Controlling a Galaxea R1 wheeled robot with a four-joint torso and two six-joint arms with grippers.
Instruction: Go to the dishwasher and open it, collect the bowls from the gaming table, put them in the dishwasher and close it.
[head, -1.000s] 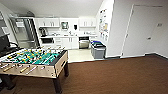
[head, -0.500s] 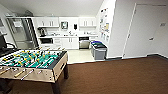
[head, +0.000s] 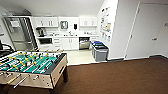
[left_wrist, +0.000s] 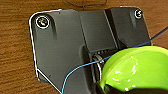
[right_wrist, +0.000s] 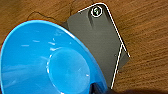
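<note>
Brown floor (head: 117, 77) takes up most of the room in front of the robot and runs forward to a pale strip before the kitchen. A white wall (head: 120, 30) juts in on the right, with a closed door (head: 150, 32) beyond it. The foosball table (head: 30, 66) stands close on the left, its long axis running away to the left, one corner toward the open floor.

White cabinets (head: 67, 43) line the far wall. Two grey bins (head: 100, 52) stand against the jutting wall, just to the right of the way in.

The dishwasher (head: 84, 43) sits in that cabinet row, almost dead ahead in the head view and well apart from the robot. Its upper part looks dark and its lower part steel; I can't tell from here how far the door is open. The gap between the foosball table and the bins leads straight to it. Being so central, it favours neither arm, I'd judge.

Both arms are loaded. In the left wrist view a green bowl (left_wrist: 136, 70) rides tilted at the left gripper (left_wrist: 107, 87), above the floor and clear of it. In the right wrist view a blue bowl (right_wrist: 50, 60) hangs the same way at the right gripper (right_wrist: 96, 87), hollow side to the camera. Since neither bowl rests on anything, I take each gripper as clamped on its bowl's rim. The air hockey table isn't anywhere I can see.
</note>
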